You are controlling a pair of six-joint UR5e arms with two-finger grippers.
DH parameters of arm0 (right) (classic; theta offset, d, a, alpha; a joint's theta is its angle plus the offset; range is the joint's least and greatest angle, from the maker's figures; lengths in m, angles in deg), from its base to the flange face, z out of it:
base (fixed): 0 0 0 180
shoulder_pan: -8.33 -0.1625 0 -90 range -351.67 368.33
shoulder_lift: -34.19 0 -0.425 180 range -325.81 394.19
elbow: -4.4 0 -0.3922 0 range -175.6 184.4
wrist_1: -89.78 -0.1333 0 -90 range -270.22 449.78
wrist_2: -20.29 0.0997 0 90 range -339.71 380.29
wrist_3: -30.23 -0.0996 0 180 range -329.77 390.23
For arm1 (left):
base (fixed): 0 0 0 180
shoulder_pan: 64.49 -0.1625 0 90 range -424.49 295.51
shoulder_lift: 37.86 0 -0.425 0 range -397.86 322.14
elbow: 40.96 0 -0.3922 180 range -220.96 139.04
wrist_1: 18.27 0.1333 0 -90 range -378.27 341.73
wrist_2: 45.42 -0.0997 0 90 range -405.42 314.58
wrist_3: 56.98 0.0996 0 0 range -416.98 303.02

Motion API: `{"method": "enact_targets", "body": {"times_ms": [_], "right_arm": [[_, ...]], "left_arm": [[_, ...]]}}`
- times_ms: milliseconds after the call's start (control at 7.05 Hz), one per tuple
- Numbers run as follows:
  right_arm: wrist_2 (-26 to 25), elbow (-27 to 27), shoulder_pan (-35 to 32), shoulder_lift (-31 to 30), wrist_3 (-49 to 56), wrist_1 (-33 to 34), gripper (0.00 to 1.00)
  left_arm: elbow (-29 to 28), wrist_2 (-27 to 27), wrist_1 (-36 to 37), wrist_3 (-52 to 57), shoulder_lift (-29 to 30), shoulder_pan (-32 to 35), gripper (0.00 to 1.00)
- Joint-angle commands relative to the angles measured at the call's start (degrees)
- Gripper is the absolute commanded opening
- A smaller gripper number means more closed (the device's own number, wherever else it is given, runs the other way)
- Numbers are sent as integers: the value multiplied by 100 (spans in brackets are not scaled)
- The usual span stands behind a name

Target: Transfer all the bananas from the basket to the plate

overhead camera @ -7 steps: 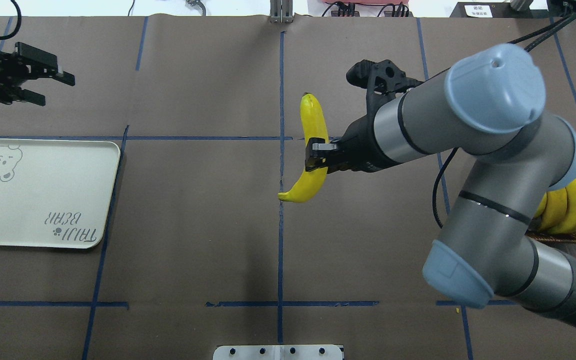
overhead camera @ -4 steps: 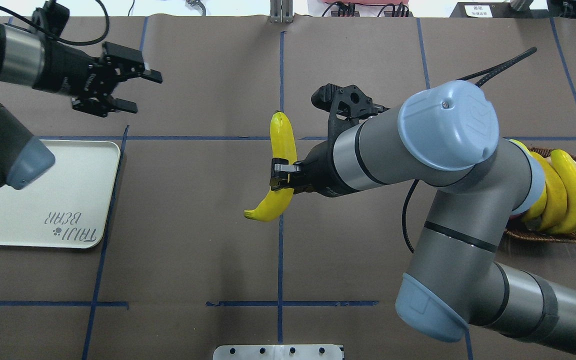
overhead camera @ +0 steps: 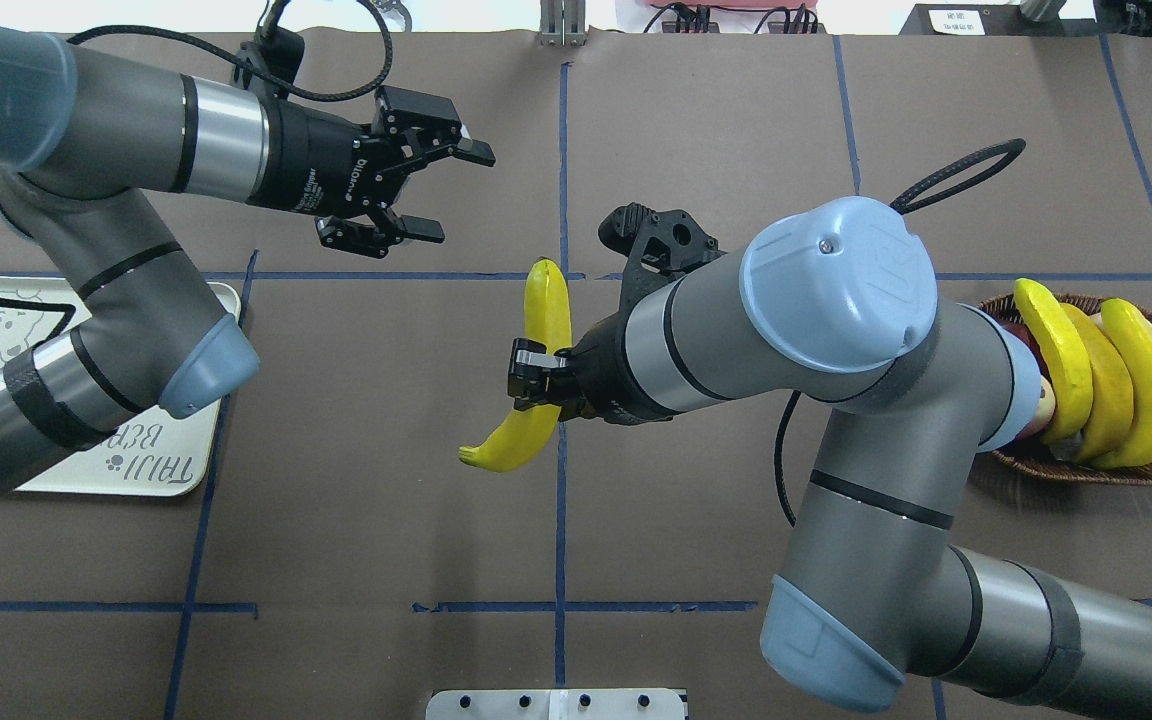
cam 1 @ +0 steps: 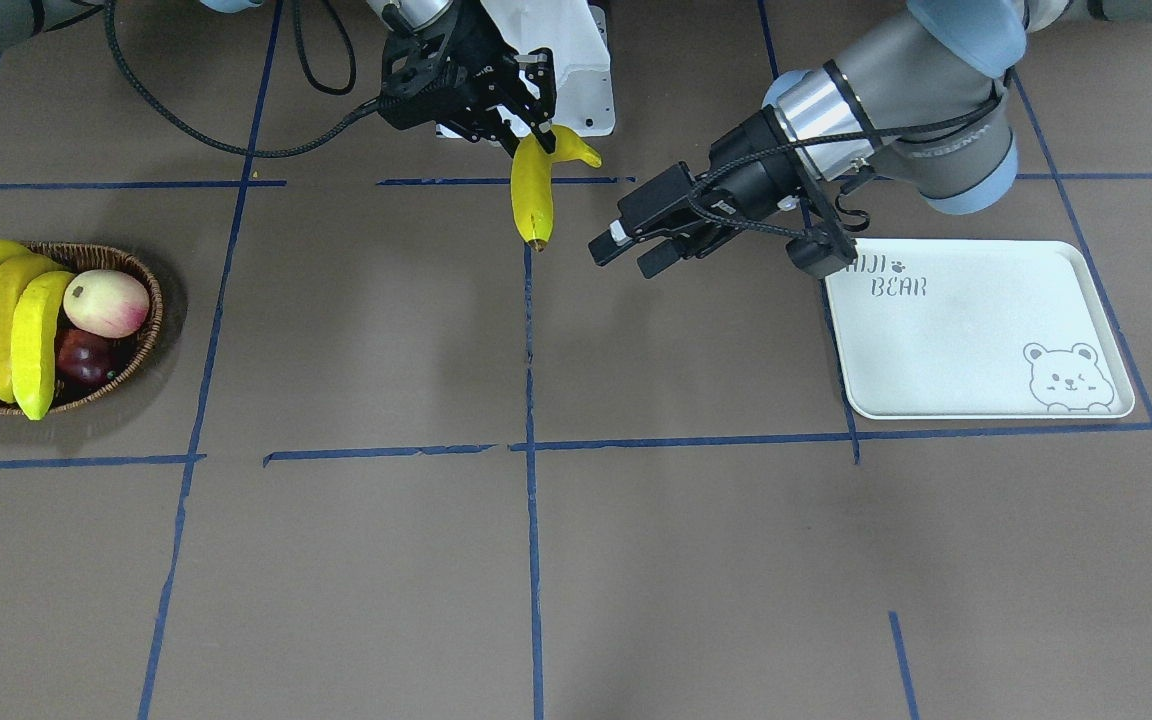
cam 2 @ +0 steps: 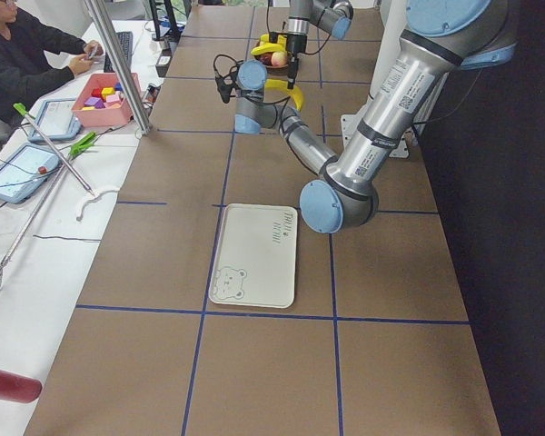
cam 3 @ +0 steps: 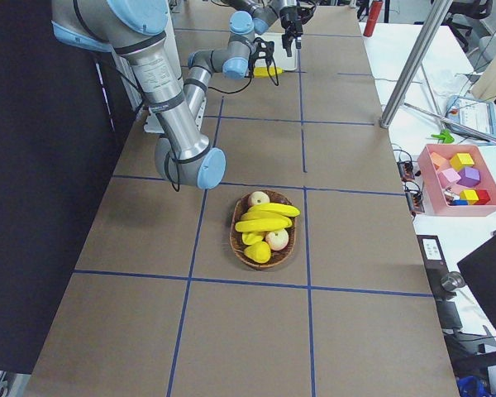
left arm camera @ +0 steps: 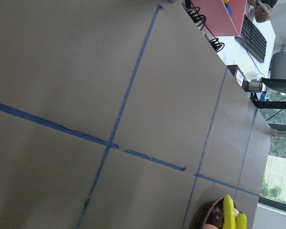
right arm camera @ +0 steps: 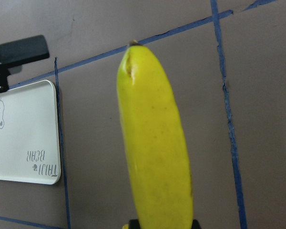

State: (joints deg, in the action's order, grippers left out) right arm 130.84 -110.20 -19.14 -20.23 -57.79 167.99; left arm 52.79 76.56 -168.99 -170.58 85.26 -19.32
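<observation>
One glossy yellow banana (overhead camera: 548, 310) is held off the table over its middle, clamped around its midsection by the right gripper (overhead camera: 533, 380). It lies lengthwise away from the robot (the far tip is dark), and its curved near end bends toward the left. Three more bananas (overhead camera: 1101, 370) lie side by side across the shallow brown wicker basket (overhead camera: 1086, 478) at the table's right side, overhanging its rim. The off-white, bear-printed plate (cam 1: 976, 340) lies flat at the left side, well apart from them.

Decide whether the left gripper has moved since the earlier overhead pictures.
Yes. In the overhead view the left gripper has moved rightward, away from the plate and towards the centre tape line.
</observation>
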Motion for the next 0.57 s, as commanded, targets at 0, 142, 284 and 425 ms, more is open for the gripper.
{"method": "enact_targets", "body": {"times_ms": [0,142,284,425], "right_arm": [[2,-1,5,10,91,-16,2],[2,-10,5,19,362,-25,2],[2,-10,5,19,408,-25,2],[2,-10,5,10,409,-25,2]], "left_arm": [[-5,-104,-36,57,72,-305,98],[12,-78,-45,136,72,-341,96],[73,-78,-45,432,55,-507,96],[74,-78,-53,540,46,-630,96]]}}
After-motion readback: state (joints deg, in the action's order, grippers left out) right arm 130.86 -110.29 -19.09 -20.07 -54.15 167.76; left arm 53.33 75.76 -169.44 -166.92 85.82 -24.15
